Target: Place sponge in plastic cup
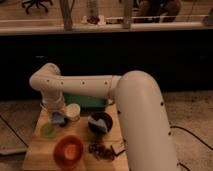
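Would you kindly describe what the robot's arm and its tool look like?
The arm is glossy cream-white: thick rounded tubular segments, bulbous joints, rows of small dark dots along them. No cables show on it. The tool, at its end just over the table's left side, is pale, its details unclear.

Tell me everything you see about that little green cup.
The plastic cup is small, low and round, of translucent light-green plastic. It stands upright near the left edge of the wooden table. Its inside is too dim to judge. The gripper hangs just behind and right of it, the blue sponge at its tip.
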You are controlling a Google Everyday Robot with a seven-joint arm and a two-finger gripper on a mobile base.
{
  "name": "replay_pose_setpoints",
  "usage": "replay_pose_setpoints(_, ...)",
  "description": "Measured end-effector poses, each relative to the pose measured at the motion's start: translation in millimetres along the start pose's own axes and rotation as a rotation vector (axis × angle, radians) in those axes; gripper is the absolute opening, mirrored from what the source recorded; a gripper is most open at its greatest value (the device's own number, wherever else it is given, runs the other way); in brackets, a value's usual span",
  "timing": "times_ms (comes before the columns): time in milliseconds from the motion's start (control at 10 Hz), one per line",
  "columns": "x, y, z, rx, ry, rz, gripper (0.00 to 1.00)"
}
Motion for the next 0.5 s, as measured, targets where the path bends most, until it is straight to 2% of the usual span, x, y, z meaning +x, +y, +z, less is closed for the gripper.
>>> replay_pose_setpoints(500, -18.1, -23.4, 11.8, 0.003, -0.048, -0.136, 0.0)
